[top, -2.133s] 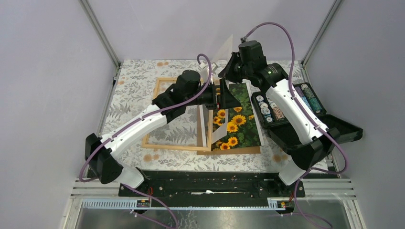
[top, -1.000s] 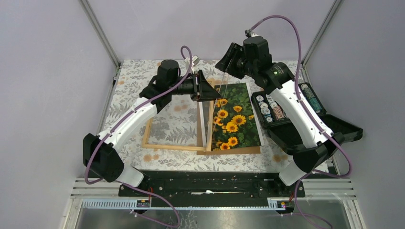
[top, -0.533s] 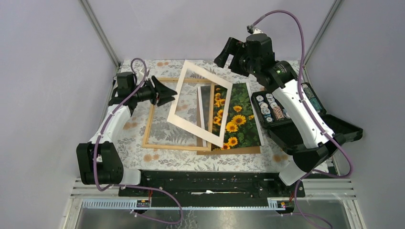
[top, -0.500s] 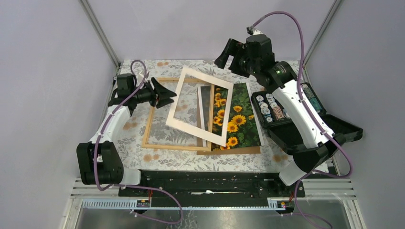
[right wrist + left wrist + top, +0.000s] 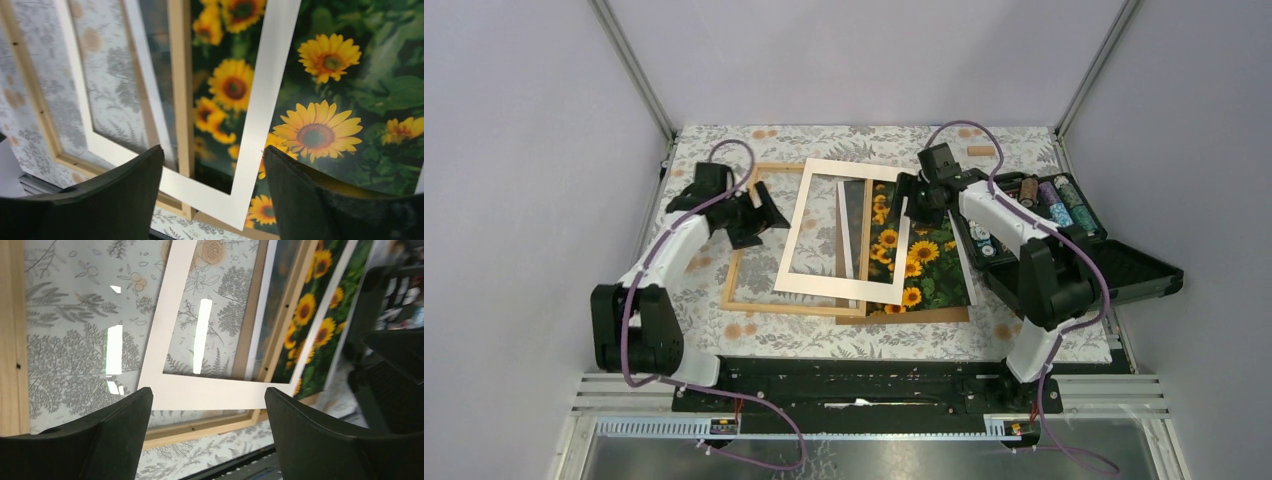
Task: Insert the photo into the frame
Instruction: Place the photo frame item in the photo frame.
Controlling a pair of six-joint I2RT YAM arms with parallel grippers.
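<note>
The frame (image 5: 746, 250), thin light wood with a clear pane, lies flat on the patterned cloth left of centre. The photo (image 5: 932, 262) of sunflowers lies to its right on a brown board (image 5: 924, 316). A white mat (image 5: 842, 290) rests flat across the frame's right half and the photo's left edge. My left gripper (image 5: 761, 215) is open over the frame's left part, nothing between its fingers; its wrist view shows the mat (image 5: 170, 305), frame (image 5: 200, 426) and photo (image 5: 310, 310). My right gripper (image 5: 913, 205) is open over the photo's top left, empty, above mat (image 5: 270, 75), frame (image 5: 180, 75) and photo (image 5: 345, 75).
An open black case (image 5: 1114, 275) with small rolls and spools stands at the right, touching the photo's right side. A small wooden peg (image 5: 980, 151) lies at the back. Grey walls and metal posts close in the table on three sides.
The white mat, held upright by the right gripper a second ago, has been let go and has dropped flat. The left arm drew back left; the right arm came down. The right gripper opened.
</note>
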